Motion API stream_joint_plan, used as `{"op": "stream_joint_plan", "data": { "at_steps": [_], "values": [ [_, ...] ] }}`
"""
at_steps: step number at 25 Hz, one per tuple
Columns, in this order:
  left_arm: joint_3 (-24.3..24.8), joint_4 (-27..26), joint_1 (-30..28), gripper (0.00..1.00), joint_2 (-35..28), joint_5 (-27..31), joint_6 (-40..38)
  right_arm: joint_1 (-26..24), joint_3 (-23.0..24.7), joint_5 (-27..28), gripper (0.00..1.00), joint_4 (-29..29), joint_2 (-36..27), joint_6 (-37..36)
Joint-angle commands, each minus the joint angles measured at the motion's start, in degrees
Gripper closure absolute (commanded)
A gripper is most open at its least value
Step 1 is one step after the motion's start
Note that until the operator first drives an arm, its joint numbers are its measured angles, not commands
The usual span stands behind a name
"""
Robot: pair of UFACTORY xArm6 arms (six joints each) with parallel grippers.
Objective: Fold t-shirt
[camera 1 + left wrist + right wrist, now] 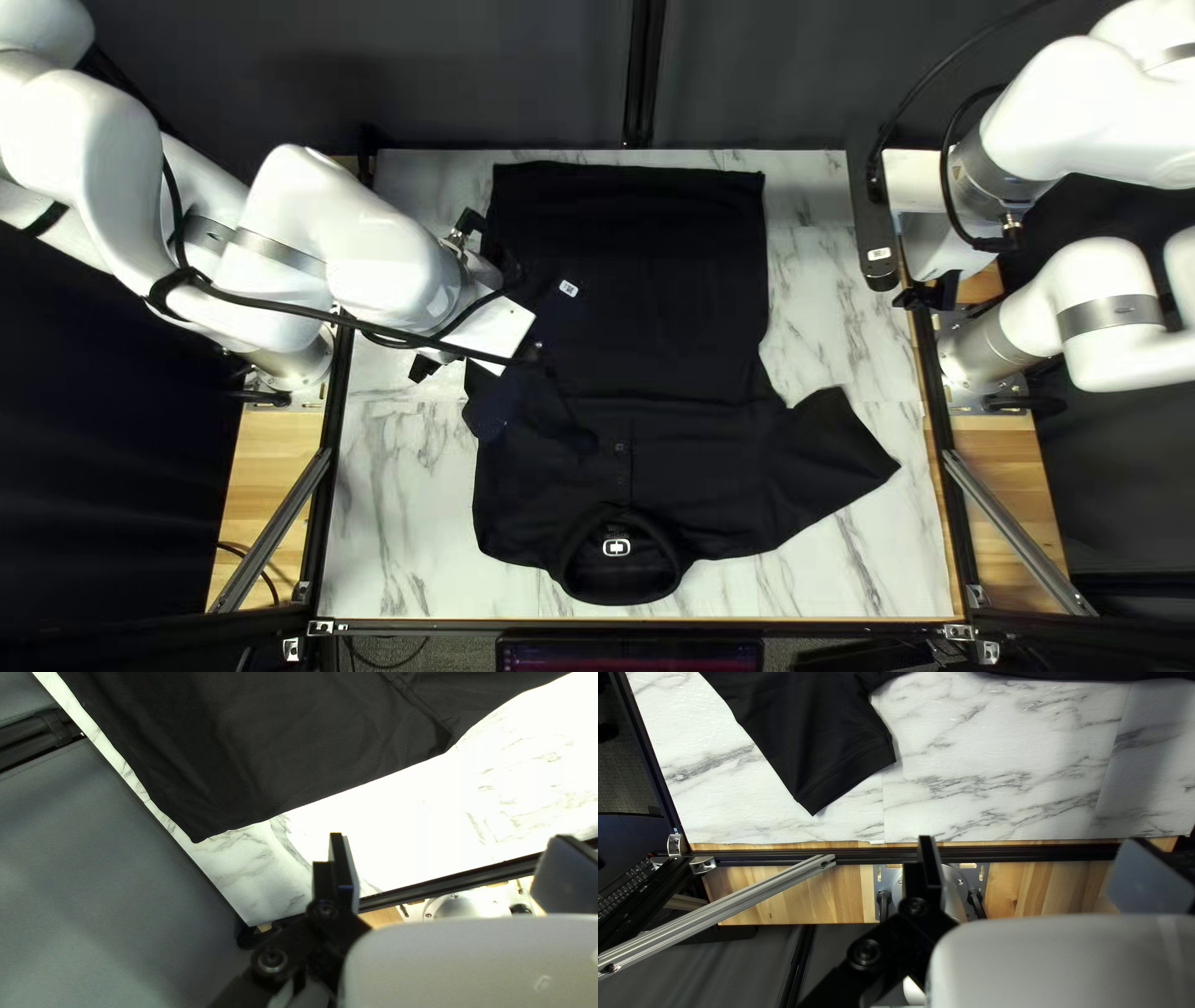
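A black t-shirt (pixel 679 311) lies with its collar (pixel 623 585) towards the table's near edge and its hem at the far edge. One sleeve (pixel 834 454) spreads out at the right; the opposite side shows no spread sleeve. My left gripper (pixel 426 368) hovers by the shirt's left side, its arm hiding part of that edge. Its own view shows the left gripper (pixel 451 858) open and empty, the shirt (pixel 261 746) ahead of it. Over the table's right edge is my right gripper (pixel 931 294). Seen from its wrist, the right gripper (pixel 1039 858) is open and empty, the sleeve (pixel 828 753) ahead.
Marbled table surface (pixel 398 535) shows around the shirt. Black rails run along the table's sides, with a metal strut (pixel 1015 529) outside the right one. A dark curtain (pixel 772 87) hangs behind the far edge, and a screen (pixel 629 656) stands beyond the near edge.
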Motion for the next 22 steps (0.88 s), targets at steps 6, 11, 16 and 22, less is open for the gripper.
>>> {"op": "stream_joint_plan", "data": {
  "at_steps": [6, 11, 16, 22],
  "values": [
    [1.28, -0.63, 0.32, 0.00, -7.14, 4.57, -2.69, 0.00, 0.00, 0.00, 0.00, 0.00, 0.00, 0.00],
    [-1.11, -0.43, -0.90, 0.00, -11.86, 9.50, -4.97, 0.00, 0.00, 0.00, 0.00, 0.00, 0.00, 0.00],
    [-3.59, -0.65, -0.54, 0.00, -14.99, 12.18, -4.30, 0.00, 0.00, 0.00, 0.00, 0.00, 0.00, 0.00],
    [-2.90, -1.13, 0.43, 0.00, -16.19, 11.90, -3.48, 0.00, 0.00, 0.00, 0.00, 0.00, 0.00, 0.00]
  ]
}}
